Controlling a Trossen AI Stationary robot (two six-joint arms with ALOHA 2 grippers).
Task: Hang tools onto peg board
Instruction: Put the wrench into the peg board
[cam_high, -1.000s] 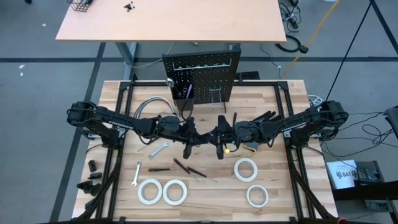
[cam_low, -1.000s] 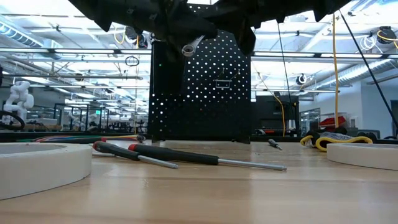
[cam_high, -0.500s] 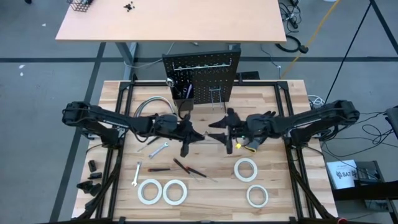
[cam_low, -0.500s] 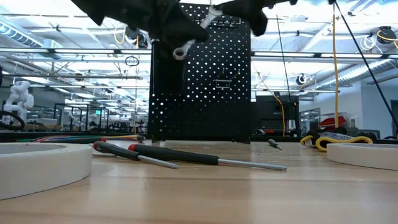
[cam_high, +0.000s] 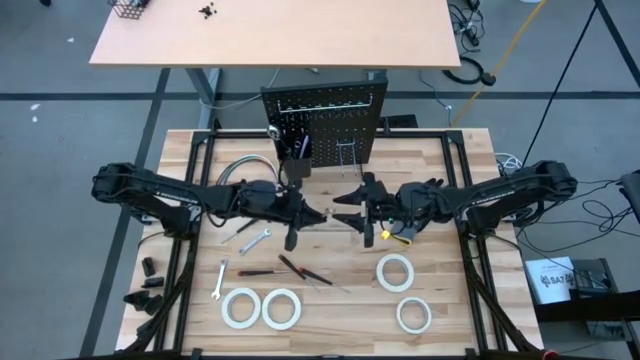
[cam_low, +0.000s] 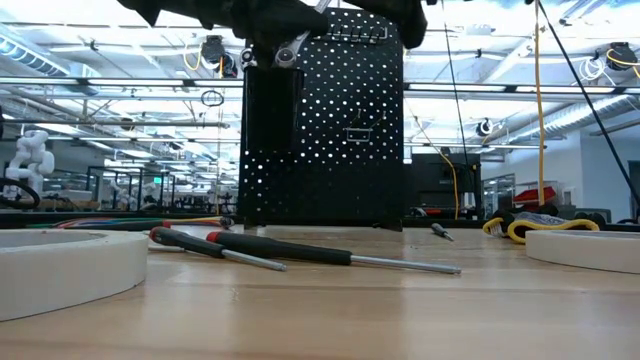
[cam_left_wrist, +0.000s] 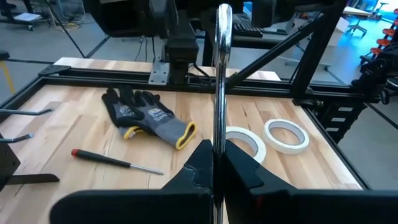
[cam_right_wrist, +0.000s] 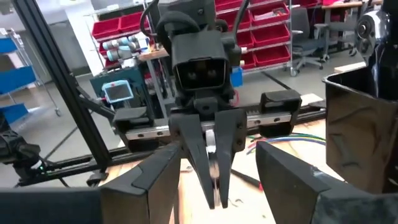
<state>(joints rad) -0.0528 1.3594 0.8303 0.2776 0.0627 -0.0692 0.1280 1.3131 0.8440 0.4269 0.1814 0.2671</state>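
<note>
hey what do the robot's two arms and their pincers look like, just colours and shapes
Both arms are dark, nearly black, slim and jointed, mounted at the table's left and right edges. The left pincer has two tapered black fingers under a boxy housing with twin camera lenses. The right pincer has broad, flat matte-black fingers.

Bright even overhead light, soft shadows; low view foreground blurred, bg ceiling-light glare.

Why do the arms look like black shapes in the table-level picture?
Low view: bright ceiling lights behind silhouette the arms and peg board. Left wrist view: the wrench shows a glare streak. Right wrist view: that arm's near fingers are soft, out of focus.
</note>
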